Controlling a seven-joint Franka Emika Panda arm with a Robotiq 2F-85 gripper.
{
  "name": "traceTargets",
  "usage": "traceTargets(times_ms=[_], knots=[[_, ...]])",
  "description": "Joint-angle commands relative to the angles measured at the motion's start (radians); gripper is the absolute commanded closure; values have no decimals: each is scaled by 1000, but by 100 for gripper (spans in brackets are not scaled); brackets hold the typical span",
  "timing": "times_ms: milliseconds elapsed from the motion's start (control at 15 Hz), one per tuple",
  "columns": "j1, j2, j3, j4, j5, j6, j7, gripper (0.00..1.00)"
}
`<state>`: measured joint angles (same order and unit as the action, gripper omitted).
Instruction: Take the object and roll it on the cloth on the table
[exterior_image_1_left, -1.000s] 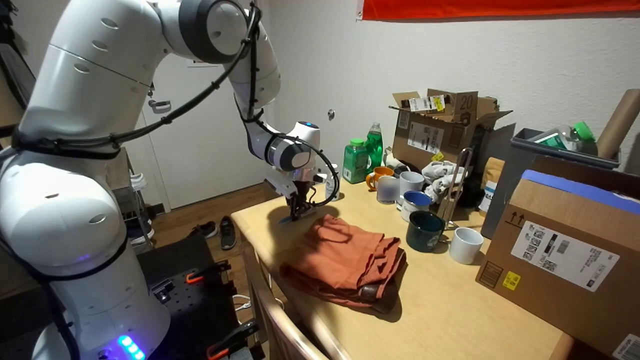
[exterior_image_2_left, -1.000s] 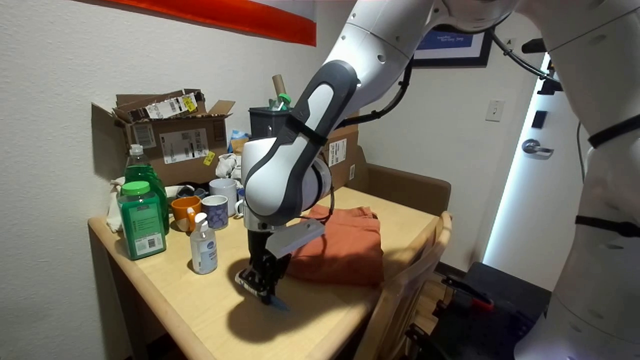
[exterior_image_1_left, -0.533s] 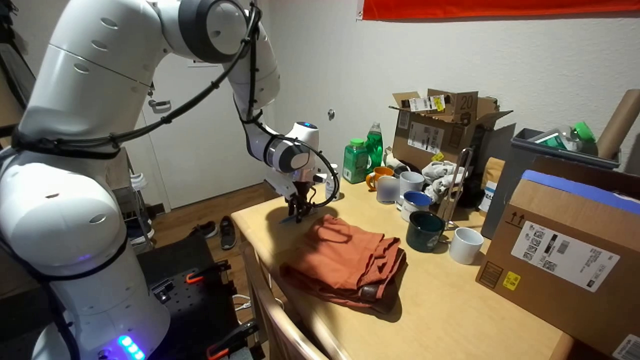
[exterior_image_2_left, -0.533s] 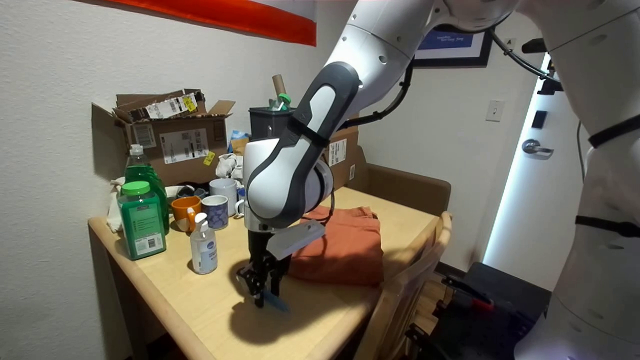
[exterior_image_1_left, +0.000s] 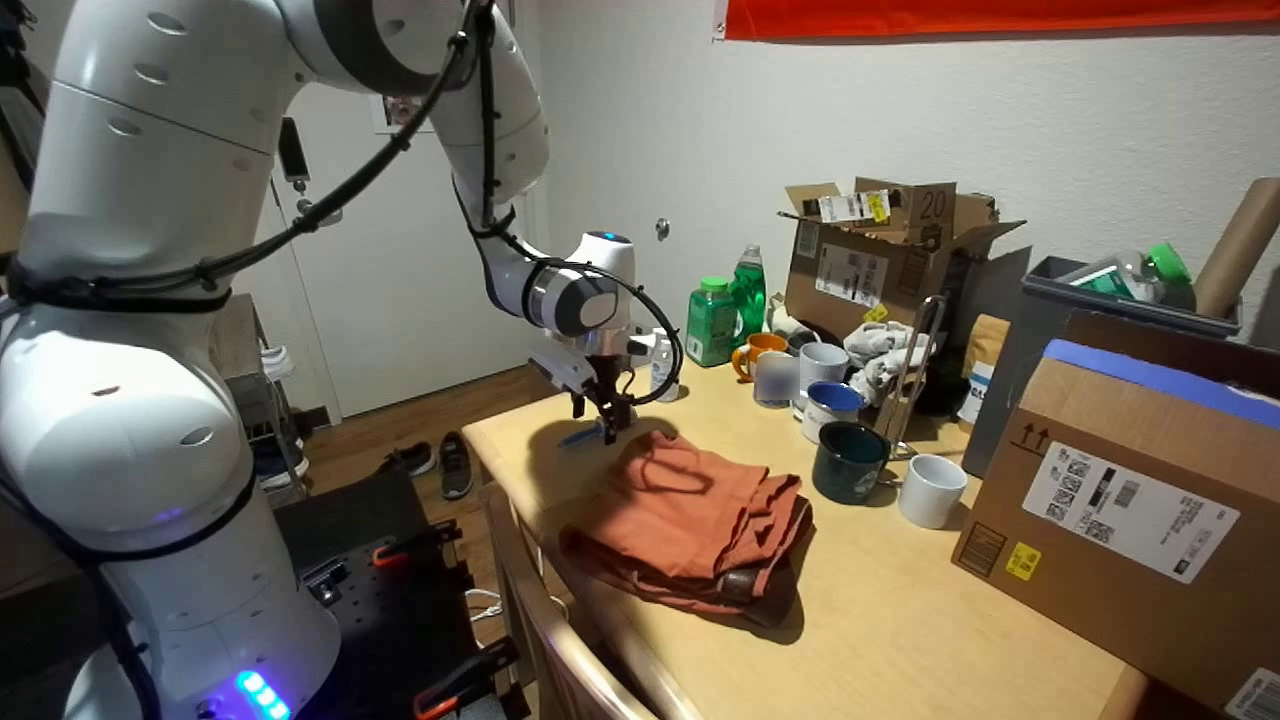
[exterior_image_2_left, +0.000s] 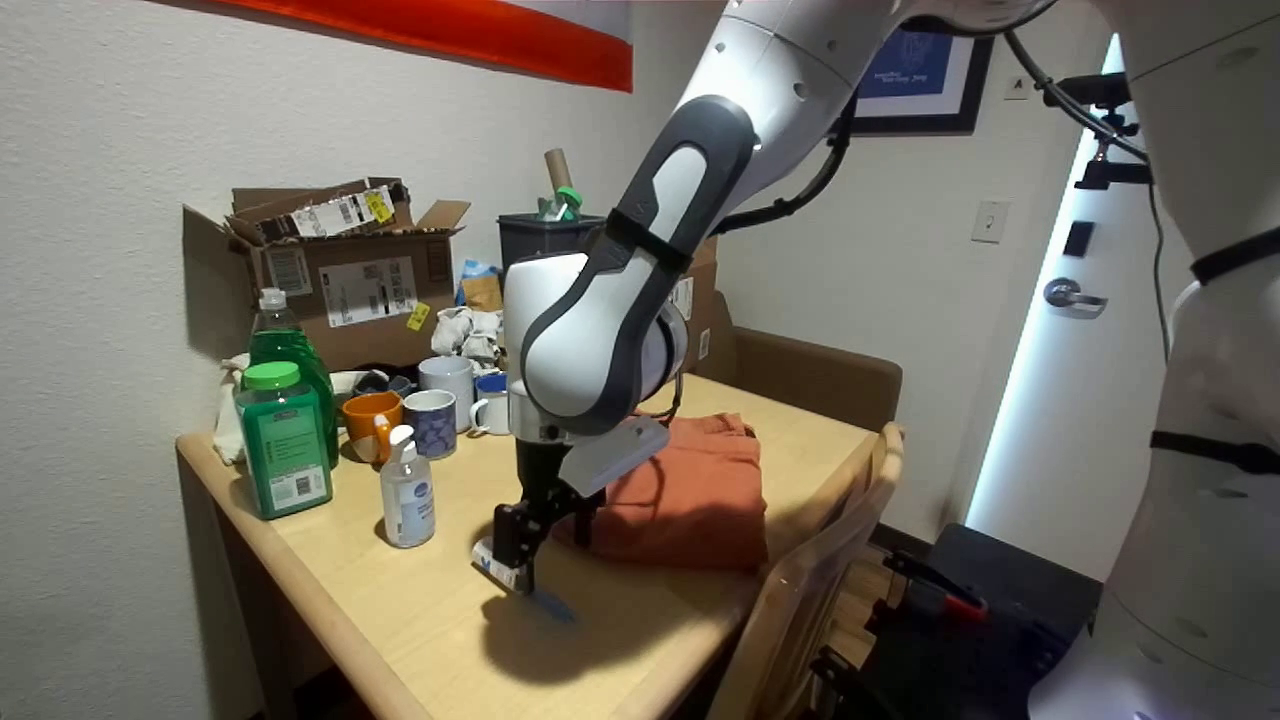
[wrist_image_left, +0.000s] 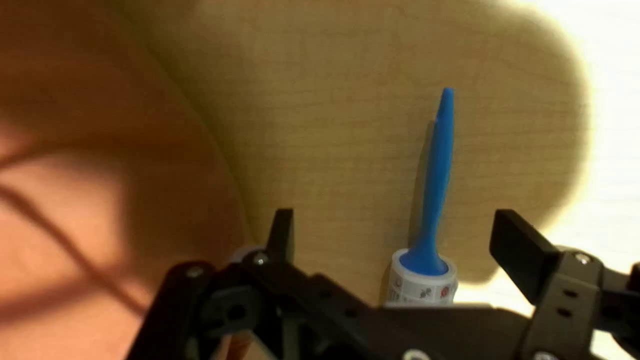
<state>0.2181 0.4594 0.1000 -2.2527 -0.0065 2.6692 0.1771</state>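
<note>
The object is a lint roller with a white printed roll (wrist_image_left: 422, 282) and a slim blue handle (wrist_image_left: 439, 165). It lies on the table (wrist_image_left: 325, 125), its roll also showing in an exterior view (exterior_image_2_left: 497, 567). My gripper (wrist_image_left: 394, 217) stands open over it, fingers wide apart on either side, touching neither handle nor roll. Part of the roll is hidden behind the gripper's black linkage in the wrist view. Beside it lies the folded rust-orange cloth (exterior_image_1_left: 680, 510), close to the gripper in both exterior views and at the left of the wrist view.
A clear pump bottle (exterior_image_2_left: 410, 500) stands near the gripper, with green bottles (exterior_image_2_left: 285, 445) behind. Several mugs (exterior_image_1_left: 848, 465) line the wall side. A large cardboard box (exterior_image_1_left: 1110, 500) occupies the table's far end. A wooden chair (exterior_image_1_left: 560, 630) is pushed against the near edge.
My gripper was shut at the lint roller a second ago; its fingers have spread and let go. It has risen slightly and shifted a little toward the cloth, leaving the roller on the table.
</note>
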Motion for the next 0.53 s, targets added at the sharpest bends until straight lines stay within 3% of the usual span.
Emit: traceTargets(times_ms=[0,267,333,467], knots=[[-9,-145,2,-120,-10,-12,-23,0],[-23,-253,0,-218,-18,6,-39,0],[-15,-165,5,-138,-7,-1,-16,0],[-21,-208,6,-176,-11,-1,-18,0]])
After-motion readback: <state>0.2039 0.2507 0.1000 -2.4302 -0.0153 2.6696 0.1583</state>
